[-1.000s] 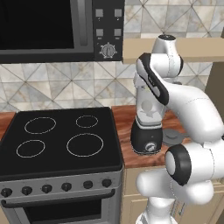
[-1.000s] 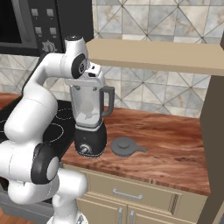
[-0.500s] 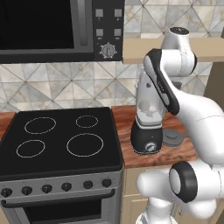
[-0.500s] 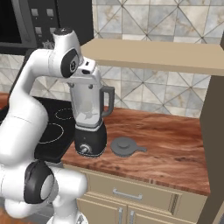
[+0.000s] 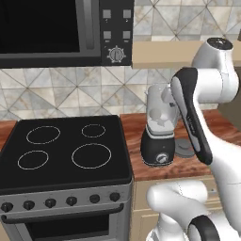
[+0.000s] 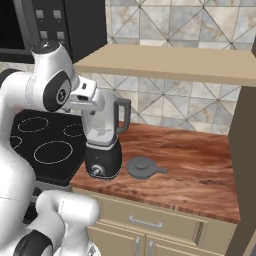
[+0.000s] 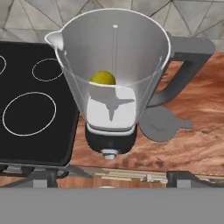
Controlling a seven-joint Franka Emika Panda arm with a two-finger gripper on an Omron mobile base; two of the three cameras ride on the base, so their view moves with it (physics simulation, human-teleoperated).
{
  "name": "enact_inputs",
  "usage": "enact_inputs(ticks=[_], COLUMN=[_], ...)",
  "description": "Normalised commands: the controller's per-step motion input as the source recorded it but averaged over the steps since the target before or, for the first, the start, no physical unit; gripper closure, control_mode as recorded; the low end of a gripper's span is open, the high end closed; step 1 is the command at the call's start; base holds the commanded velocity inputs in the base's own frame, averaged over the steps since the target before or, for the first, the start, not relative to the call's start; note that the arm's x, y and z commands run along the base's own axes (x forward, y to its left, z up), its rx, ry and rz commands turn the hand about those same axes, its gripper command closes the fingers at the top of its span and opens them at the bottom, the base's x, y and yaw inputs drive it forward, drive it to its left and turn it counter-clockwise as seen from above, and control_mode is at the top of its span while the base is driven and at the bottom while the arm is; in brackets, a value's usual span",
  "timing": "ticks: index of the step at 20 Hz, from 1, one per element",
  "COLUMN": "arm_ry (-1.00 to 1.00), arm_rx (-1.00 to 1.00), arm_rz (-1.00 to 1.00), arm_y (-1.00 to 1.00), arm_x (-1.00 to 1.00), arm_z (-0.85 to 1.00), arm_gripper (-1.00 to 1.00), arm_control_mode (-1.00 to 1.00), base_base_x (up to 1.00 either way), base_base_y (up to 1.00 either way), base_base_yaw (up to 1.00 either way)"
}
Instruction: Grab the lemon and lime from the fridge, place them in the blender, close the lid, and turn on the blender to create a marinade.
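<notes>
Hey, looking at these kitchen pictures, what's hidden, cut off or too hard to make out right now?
- Blender: in the left base view the arm covers the jar's right side and its handle.
- Lid: partly behind the arm in the left base view.
- Lemon: in the hand view its lower part sits behind the blade block.
- Stove: the arm hides its left part in the right base view.
- Microwave: cut off by the top and left edges of the left base view.
</notes>
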Motion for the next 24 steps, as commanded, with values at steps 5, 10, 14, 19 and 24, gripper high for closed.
enact_inputs(ticks=[5,10,14,19,24], arm_ry=[0.08,0.22,0.10,0.01,0.00], arm_rx=[-0.07,-0.11,0.00,0.00,0.00], arm_rz=[0.00,0.00,0.00,0.00,0.00], arm_y=[0.23,0.38,0.03,0.00,0.00], arm_x=[-0.56,-0.03,0.00,-0.03,0.00], arm_z=[-0.56,-0.68,-0.10,-0.10,0.00], arm_gripper=[-1.00,-1.00,-1.00,-1.00,-1.00], arm_control_mode=[-1.00,-1.00,-1.00,1.00,1.00], base_base_x=[0.00,0.00,0.00,-0.52,-1.00], base_base_y=[0.00,0.00,0.00,-0.08,-0.16], base_base_yaw=[0.00,0.00,0.00,-0.04,-0.11])
